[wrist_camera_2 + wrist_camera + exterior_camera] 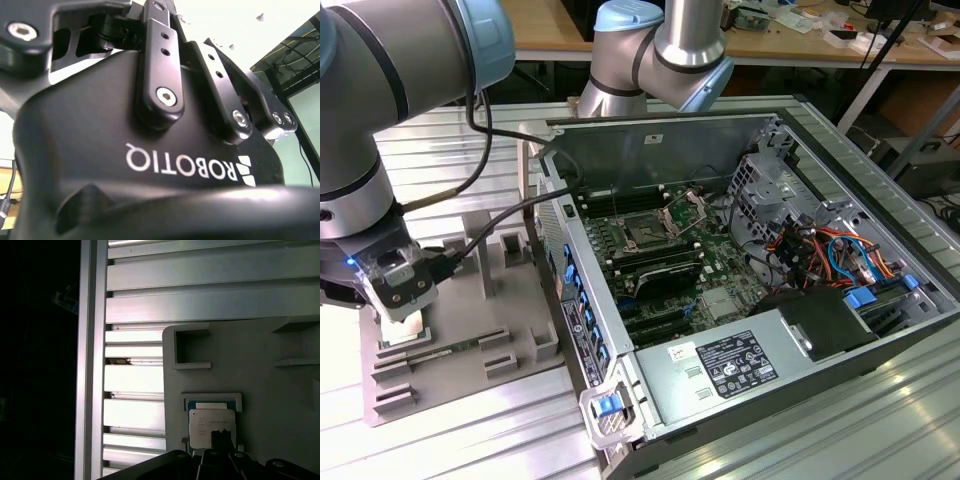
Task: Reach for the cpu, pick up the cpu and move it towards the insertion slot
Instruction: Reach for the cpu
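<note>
The cpu [211,426], a small pale silvery square, lies at a small raised-frame nest on the grey tray [280,405]. A dark part of my gripper [220,441] overlaps the chip's near edge. In the exterior view my gripper [402,310] hangs low over the tray [470,300] at the exterior view's left, with the pale cpu [406,327] right beneath it. The insertion slot [646,233] is a dark square socket on the green board inside the open computer case, its metal frame [686,210] hinged up. The second wrist view shows my gripper's black body and linkage bars.
The open computer case [760,140] fills the exterior view's middle and right, with cables, drive cage and a power supply [735,365] inside. The tray has several raised blocks [510,250]. Slatted aluminium table [200,305] surrounds the tray. A second arm's base [660,50] stands behind the case.
</note>
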`<state>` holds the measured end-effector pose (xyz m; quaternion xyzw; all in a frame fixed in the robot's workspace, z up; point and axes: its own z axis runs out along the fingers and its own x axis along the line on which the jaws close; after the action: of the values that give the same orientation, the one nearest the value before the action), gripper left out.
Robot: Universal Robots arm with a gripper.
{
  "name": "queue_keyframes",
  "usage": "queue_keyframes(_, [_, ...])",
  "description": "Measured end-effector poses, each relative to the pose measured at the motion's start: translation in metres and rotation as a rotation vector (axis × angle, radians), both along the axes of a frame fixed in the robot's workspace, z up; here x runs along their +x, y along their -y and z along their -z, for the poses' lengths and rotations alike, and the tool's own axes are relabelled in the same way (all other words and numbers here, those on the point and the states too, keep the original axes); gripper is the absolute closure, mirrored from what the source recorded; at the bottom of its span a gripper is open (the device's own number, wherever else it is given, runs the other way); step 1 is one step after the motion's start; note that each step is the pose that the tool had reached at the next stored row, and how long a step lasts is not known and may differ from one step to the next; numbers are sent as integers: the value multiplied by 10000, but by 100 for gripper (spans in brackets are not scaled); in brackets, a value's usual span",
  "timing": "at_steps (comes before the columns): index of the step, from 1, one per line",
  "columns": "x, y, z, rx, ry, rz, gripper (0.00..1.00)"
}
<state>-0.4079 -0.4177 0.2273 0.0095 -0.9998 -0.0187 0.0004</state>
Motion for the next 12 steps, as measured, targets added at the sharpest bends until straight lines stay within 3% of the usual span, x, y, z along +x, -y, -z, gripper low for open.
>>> queue_keyframes(12, [-1,48,28,-1,-1,0,89])
